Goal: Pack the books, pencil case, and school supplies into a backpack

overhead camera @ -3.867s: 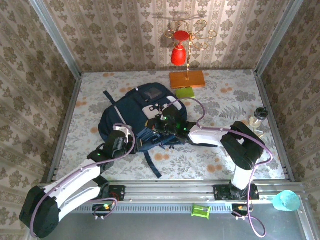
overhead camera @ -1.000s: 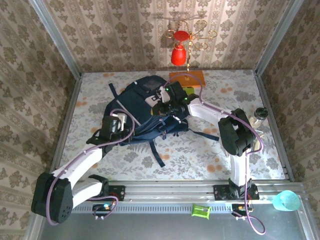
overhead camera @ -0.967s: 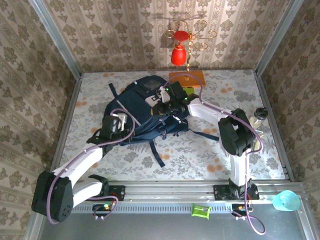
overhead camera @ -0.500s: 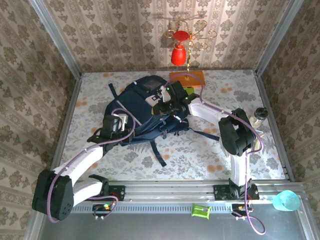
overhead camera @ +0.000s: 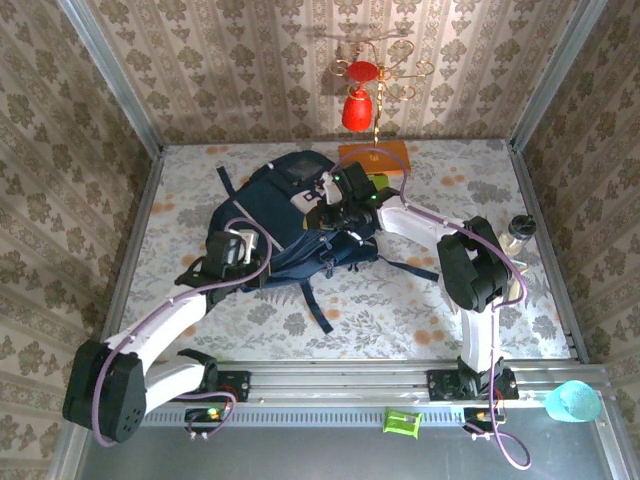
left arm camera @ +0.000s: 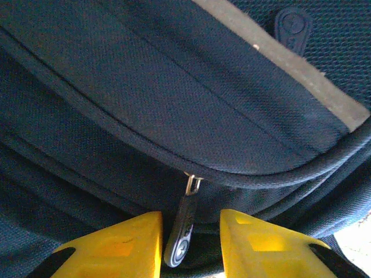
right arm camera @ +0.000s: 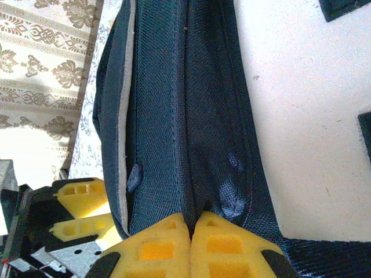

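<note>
**Zip time: one gripper lines up on the pull, the other holds the bag.**
Nearest you, at the bag's 7 o'clock edge, your left gripper (left arm camera: 191,219) has its yellow fingers a little apart. The zip pull (left arm camera: 181,234) hangs between them, not pinched yet. The backpack (overhead camera: 285,205) lies flat near the table's middle. At its 2 o'clock side your right gripper (right arm camera: 191,223) is squeezed tight on a fold of blue cloth. I think that stops the bag sliding when the zip gets tugged. Farther off, at 1 o'clock, a light green piece (overhead camera: 380,182) waits just beside the orange slab (overhead camera: 375,155), not packed.
</note>
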Tool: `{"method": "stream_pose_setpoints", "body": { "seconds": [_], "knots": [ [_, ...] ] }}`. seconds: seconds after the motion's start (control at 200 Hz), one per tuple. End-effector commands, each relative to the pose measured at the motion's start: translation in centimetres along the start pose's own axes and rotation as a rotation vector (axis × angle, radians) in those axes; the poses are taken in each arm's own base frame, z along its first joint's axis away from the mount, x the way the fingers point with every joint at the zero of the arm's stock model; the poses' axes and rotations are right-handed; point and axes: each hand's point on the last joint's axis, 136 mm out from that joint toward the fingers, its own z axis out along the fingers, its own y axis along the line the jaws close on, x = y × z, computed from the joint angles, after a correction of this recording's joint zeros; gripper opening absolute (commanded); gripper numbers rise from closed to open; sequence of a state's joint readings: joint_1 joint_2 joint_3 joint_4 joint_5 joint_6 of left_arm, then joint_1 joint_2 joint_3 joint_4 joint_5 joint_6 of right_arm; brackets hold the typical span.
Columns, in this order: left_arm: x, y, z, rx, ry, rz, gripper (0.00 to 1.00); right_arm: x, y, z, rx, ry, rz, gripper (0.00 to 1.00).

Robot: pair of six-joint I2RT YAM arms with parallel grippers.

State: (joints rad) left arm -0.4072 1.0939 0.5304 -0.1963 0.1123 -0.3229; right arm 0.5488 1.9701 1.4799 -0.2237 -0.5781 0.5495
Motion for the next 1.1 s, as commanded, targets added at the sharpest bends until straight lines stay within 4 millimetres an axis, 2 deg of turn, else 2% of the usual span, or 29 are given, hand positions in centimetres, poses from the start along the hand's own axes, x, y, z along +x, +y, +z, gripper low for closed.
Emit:
{"method": "stream_pose_setpoints", "body": {
  "seconds": [0.0,0.3,0.38,0.445,0.55,0.705,0.845,0.87,0.93,1.03,1.095],
  "knots": [
    [0.8,-0.1,0.5,0.010,0.032,-0.025,0.31,-1.4,2.3,-1.9,-0.064,-0.053,-0.050,0.00],
    [1.0,0.3,1.2,-0.003,0.039,-0.033,0.22,-1.4,2.1,-1.8,-0.063,-0.050,-0.044,0.00],
    [0.8,0.4,1.2,-0.007,0.030,-0.031,0.13,-1.5,2.1,-1.9,-0.062,-0.052,-0.045,0.00],
    [0.7,0.6,1.1,-0.017,0.018,-0.029,0.00,-1.6,2.1,-2.0,-0.060,-0.053,-0.047,0.00],
    [0.7,1.2,0.8,-0.045,0.003,-0.032,0.00,-1.3,1.7,-2.5,-0.048,-0.041,-0.056,0.00],
    [1.4,0.8,-0.6,-0.037,-0.006,-0.023,0.00,-1.0,-0.7,-4.3,0.012,-0.008,-0.060,0.00],
    [2.4,-0.8,-1.8,0.035,-0.003,-0.007,0.00,-2.2,-2.4,-5.2,0.065,-0.013,-0.062,0.00],
    [2.7,-2.1,-1.9,0.080,0.002,0.013,0.00,-2.5,-2.4,-5.1,0.064,-0.017,-0.062,0.00],
    [2.9,-3.5,-2.1,0.138,0.002,0.017,0.00,-3.2,-1.9,-4.7,0.037,-0.023,-0.053,0.02],
    [2.8,-5.1,-2.2,0.198,-0.003,0.021,0.00,-3.3,-0.3,-3.6,-0.050,-0.009,-0.041,0.13],
    [2.7,-5.6,-2.2,0.212,-0.007,0.027,0.00,-2.8,-0.4,-3.6,-0.033,0.007,-0.042,0.21]
  ]
}}
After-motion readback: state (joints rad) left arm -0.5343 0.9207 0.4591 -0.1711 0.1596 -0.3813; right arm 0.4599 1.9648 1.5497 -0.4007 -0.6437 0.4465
